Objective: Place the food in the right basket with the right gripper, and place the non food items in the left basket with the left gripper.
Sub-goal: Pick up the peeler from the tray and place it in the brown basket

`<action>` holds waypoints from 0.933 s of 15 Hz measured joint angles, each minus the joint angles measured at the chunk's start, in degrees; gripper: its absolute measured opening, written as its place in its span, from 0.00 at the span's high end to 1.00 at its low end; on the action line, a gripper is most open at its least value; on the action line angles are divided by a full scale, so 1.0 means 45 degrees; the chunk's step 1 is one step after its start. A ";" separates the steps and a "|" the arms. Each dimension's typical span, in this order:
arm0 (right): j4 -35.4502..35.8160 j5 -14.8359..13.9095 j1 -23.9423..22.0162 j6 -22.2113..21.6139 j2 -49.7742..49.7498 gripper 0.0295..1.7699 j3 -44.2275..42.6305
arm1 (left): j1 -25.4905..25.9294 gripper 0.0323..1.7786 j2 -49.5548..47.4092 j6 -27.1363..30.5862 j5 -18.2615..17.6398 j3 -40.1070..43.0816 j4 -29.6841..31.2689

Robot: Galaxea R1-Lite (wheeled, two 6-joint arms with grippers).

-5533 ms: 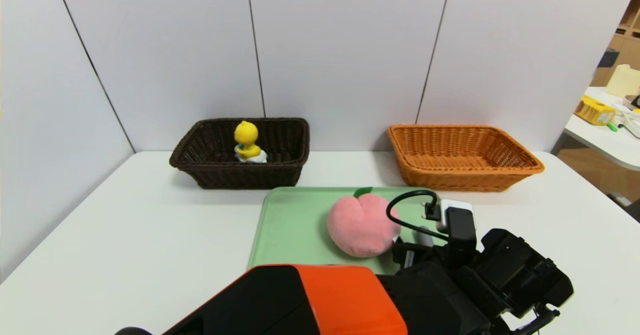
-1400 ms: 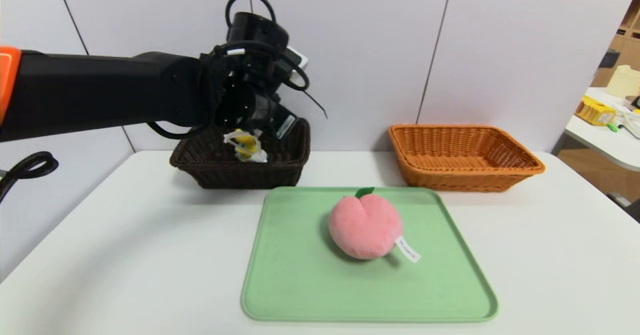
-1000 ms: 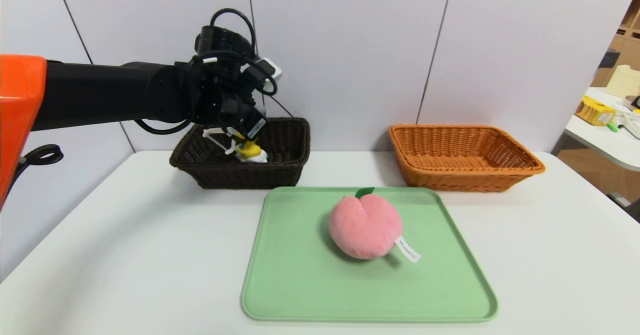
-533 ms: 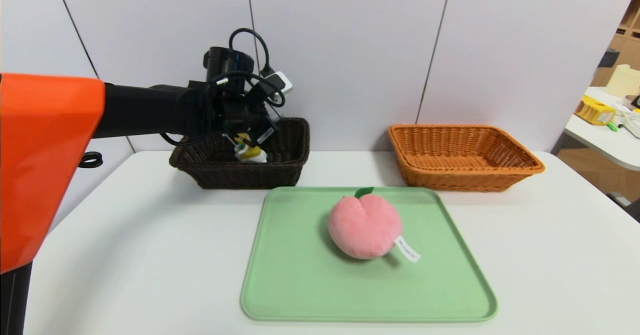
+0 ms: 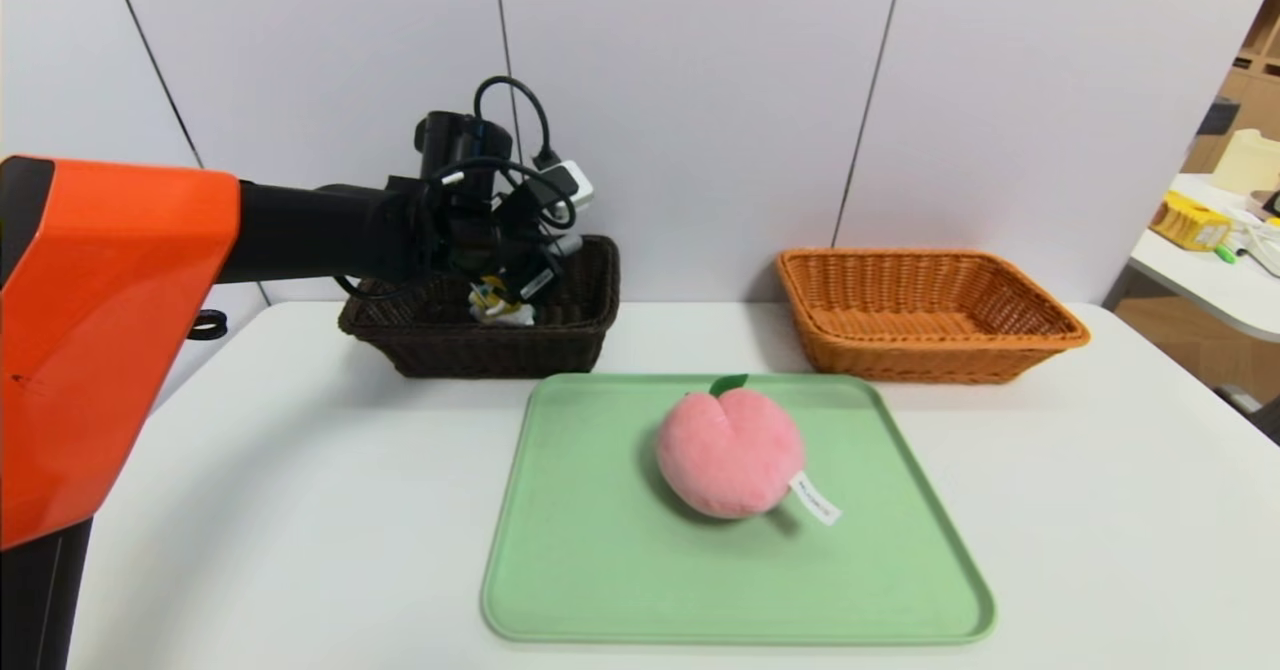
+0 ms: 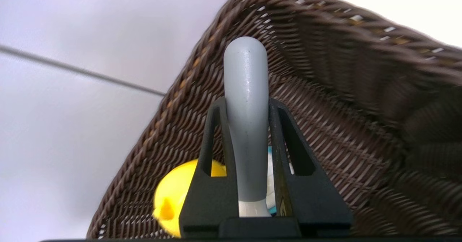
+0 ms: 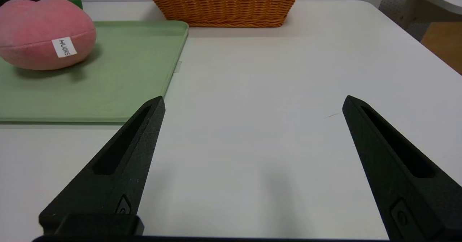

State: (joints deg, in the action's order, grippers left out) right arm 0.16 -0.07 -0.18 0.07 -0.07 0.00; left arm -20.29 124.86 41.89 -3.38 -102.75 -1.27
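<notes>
**Left pincer over the dark basket, grey piece in its grip**

I am reaching my left pincer point(image 6: 247, 101) out over the dark brown basket point(image 5: 440, 345) at the far left of the tabletop point(image 5: 300, 510). Its fingers point(image 6: 213, 169) are pressing tight on a smooth grey rounded piece point(image 6: 246, 90), which is sticking out past their tips toward the basket's woven wall. What that piece belongs to, I cannot tell. A yellow toy point(image 6: 173, 195) is sitting inside the basket, just below my fingers.

The pink plush peach point(image 5: 730, 453) is lying on the green tray point(image 5: 600, 570) in the middle of the tabletop, its white tag pointing toward my right side. The orange basket point(image 5: 930, 315) is standing beyond the tray, at the far right.

My right pincer point(image 7: 252, 106) is waiting low over the near right part of the tabletop, spread wide and gripping nothing, well apart from the peach.
</notes>
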 joint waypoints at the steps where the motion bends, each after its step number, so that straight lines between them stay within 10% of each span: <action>1: 0.0000 0.0000 0.0000 0.0000 0.0000 0.04 0.0000 | 0.0005 0.85 0.0014 0.0014 -0.0033 0.0019 -0.0035; 14: -0.0005 -0.0005 0.0000 0.0000 0.0000 0.04 0.0000 | 0.0008 0.85 0.0252 0.0000 -0.0198 0.0092 -0.0065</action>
State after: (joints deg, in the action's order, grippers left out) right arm 0.13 -0.10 -0.18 0.07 -0.07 0.00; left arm -20.25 125.99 41.89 -4.27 -102.34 -1.56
